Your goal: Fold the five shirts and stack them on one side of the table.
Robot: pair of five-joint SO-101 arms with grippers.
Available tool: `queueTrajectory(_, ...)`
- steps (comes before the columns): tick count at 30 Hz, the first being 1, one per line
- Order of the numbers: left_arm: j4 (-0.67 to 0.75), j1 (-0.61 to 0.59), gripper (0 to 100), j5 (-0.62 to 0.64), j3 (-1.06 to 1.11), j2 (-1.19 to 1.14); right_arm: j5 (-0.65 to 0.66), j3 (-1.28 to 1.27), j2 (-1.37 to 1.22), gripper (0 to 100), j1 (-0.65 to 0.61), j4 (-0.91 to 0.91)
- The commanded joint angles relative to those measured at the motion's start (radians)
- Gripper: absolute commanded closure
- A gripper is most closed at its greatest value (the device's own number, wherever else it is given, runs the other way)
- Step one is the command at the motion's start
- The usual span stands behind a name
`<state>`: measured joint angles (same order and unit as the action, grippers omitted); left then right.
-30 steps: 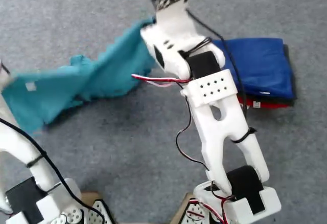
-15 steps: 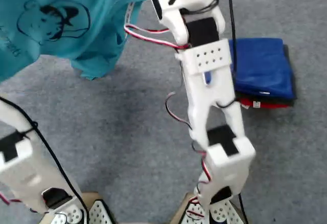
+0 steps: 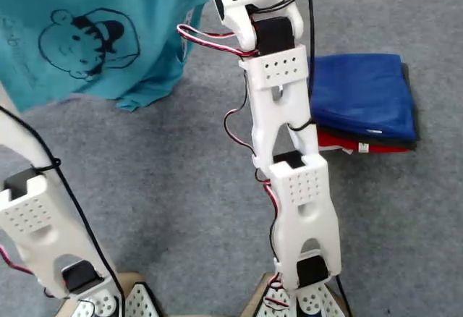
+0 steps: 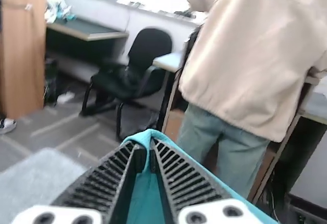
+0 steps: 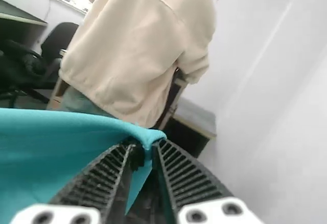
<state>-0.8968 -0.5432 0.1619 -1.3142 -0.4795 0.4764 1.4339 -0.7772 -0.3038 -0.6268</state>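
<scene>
A teal shirt (image 3: 94, 35) with a dark cartoon print hangs spread out above the table's far left, held up by both arms. My left gripper (image 4: 146, 155) is shut on one pinched edge of the teal shirt (image 4: 145, 203). My right gripper (image 5: 144, 152) is shut on another corner of the teal shirt (image 5: 56, 147). A stack of folded shirts lies at the right of the table, a blue shirt (image 3: 365, 93) on top, with black and red shirts (image 3: 347, 143) under it.
The grey table (image 3: 181, 187) stretches below the hanging shirt. The right arm (image 3: 282, 107) rises tall through the middle, close beside the folded stack. The left arm (image 3: 36, 208) stands at the near left. A person in a cream jacket (image 4: 255, 55) stands beyond the table.
Both arms have lifted the teal shirt off the table and spread it in the air, so its printed front now shows. The folded stack has not moved.
</scene>
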Motion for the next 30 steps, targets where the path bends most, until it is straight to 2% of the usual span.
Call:
queueTrajectory(1, 0.103, 0.041, 97, -0.077, -0.051, 0.021, 0.107, 0.051, 0.004, 98.4, 0.020, 0.138)
queueTrajectory(6, 0.239, 0.062, 97, -0.187, -0.097, 0.031, 0.245, 0.059, 0.004, 98.4, 0.015, 0.359)
queueTrajectory(12, 0.269, 0.079, 97, -0.299, -0.165, 0.086, 0.384, 0.061, 0.005, 98.4, -0.011, 0.660)
queueTrajectory(16, 0.252, 0.070, 97, -0.302, -0.182, 0.144, 0.428, 0.054, 0.053, 98.4, -0.051, 0.792)
queueTrajectory(19, 0.126, 0.050, 97, -0.298, -0.182, 0.190, 0.428, 0.053, 0.088, 98.4, -0.078, 0.790)
queueTrajectory(25, -0.262, 0.030, 97, -0.298, -0.182, 0.218, 0.431, 0.071, 0.099, 98.4, -0.094, 0.706)
queueTrajectory(30, -0.474, -0.061, 97, -0.298, -0.182, 0.213, 0.431, 0.157, 0.096, 98.4, -0.094, 0.624)
